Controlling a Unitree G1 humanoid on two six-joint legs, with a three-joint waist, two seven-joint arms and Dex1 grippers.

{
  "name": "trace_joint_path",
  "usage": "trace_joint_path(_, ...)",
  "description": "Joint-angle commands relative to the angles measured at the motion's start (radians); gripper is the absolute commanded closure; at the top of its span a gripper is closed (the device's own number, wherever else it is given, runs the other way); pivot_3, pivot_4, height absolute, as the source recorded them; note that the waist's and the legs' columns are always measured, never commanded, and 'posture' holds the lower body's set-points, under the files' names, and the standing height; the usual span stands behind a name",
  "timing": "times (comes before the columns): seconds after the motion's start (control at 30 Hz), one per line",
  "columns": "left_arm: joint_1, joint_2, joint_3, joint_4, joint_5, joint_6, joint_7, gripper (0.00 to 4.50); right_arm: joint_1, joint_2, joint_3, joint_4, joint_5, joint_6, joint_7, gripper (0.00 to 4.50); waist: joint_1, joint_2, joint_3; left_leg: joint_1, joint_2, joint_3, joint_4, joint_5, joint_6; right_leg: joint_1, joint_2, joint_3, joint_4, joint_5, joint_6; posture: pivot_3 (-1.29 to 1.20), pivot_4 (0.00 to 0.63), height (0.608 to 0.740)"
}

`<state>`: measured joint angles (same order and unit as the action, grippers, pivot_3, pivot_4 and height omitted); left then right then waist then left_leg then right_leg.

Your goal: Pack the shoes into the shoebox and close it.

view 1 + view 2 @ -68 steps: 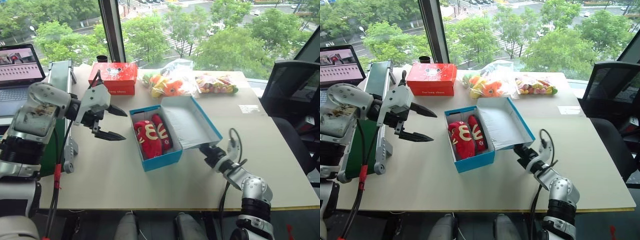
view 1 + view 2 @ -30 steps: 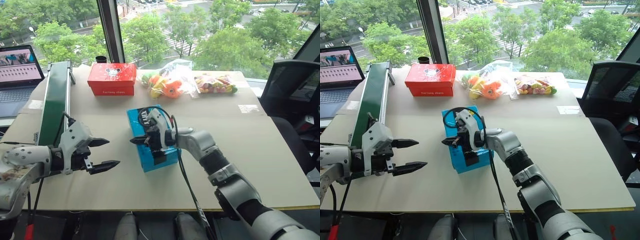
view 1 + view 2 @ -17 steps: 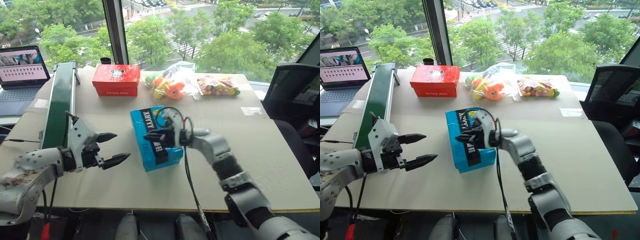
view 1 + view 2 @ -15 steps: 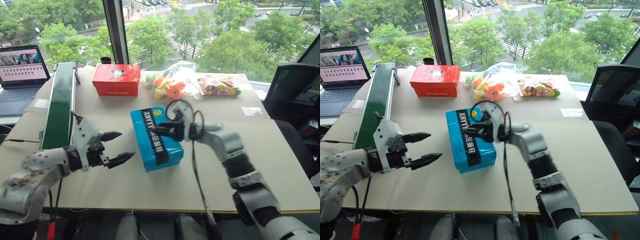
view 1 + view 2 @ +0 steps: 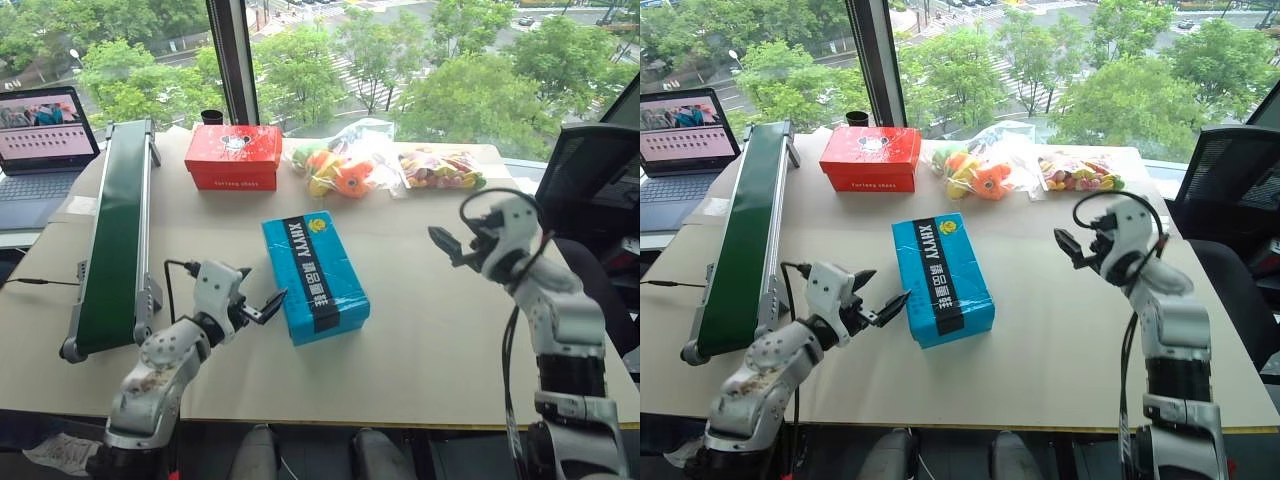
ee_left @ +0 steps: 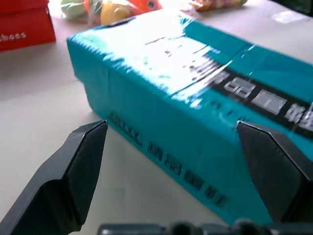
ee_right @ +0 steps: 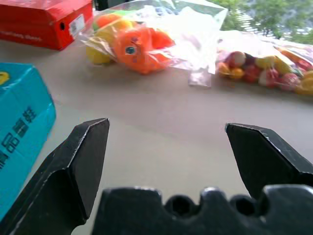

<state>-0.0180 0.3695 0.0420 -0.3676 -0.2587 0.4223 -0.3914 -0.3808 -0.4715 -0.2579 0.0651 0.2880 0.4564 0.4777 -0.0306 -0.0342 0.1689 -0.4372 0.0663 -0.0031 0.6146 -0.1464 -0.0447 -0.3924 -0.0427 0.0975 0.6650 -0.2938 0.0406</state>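
The shoebox (image 5: 314,277) lies closed on the surface (image 5: 430,330), its lid down. The left gripper (image 5: 880,297) sits just beside the shoebox, fingers (image 6: 73,171) apart, holding nothing. The right gripper (image 5: 447,243) hangs well apart from the shoebox on its other side, fingers (image 7: 80,156) spread and empty.

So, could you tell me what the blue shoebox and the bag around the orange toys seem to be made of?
The shoebox looks like glossy coated cardboard: crisp folded edges, bright glare across its lid. The bag looks like thin clear plastic film: see-through, wrinkled, shiny.
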Motion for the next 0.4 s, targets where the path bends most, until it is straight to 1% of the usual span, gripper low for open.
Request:
trace_joint_path(0.03, 0.054, -0.033, 0.013, 0.112, 0.104, -0.158, 0.083, 0.00, 0.121, 0.034, 0.012, -0.011, -0.072, -0.170, -0.049, 0.02, -0.003, 0.003, -0.002, 0.002, 0.000, 0.000, 0.000, 0.000, 0.000, 0.003, 0.000, 0.000, 0.000, 0.000, 0.000, 0.00, 0.150, 0.739)
trace_joint_path(0.13, 0.095, -0.064, -0.010, 0.169, 0.144, -0.268, 0.096, 0.00, 0.212, 0.082, 0.043, 0.039, -0.118, -0.277, -0.079, 0.02, -0.009, 0.003, -0.002, 0.006, -0.001, 0.001, -0.001, 0.000, 0.000, 0.005, 0.000, 0.001, -0.001, 0.000, 0.001, 0.00, 0.150, 0.739)
trace_joint_path(0.23, 0.114, -0.099, -0.011, 0.202, 0.151, -0.333, 0.107, 0.00, 0.249, 0.117, 0.047, 0.068, -0.096, -0.274, -0.071, 0.02, -0.013, 0.003, -0.002, 0.005, 0.000, 0.001, -0.001, 0.000, 0.000, 0.004, 0.000, 0.001, -0.001, 0.000, 0.000, 0.00, 0.150, 0.739)
trace_joint_path(0.33, 0.140, -0.129, -0.026, 0.240, 0.167, -0.383, 0.113, 0.00, 0.302, 0.146, 0.072, 0.074, -0.117, -0.346, -0.061, 0.02, -0.013, 0.003, -0.002, 0.006, 0.000, 0.001, -0.001, 0.000, 0.000, 0.005, 0.000, 0.001, -0.001, 0.000, 0.001, 0.00, 0.150, 0.739)
trace_joint_path(0.4, 0.156, -0.139, -0.039, 0.257, 0.168, -0.394, 0.106, 0.00, 0.312, 0.170, 0.061, 0.063, -0.080, -0.343, -0.057, 0.02, -0.014, 0.004, -0.002, 0.006, 0.000, 0.001, -0.001, 0.000, 0.000, 0.005, 0.000, 0.001, -0.001, 0.000, 0.001, 0.00, 0.150, 0.739)
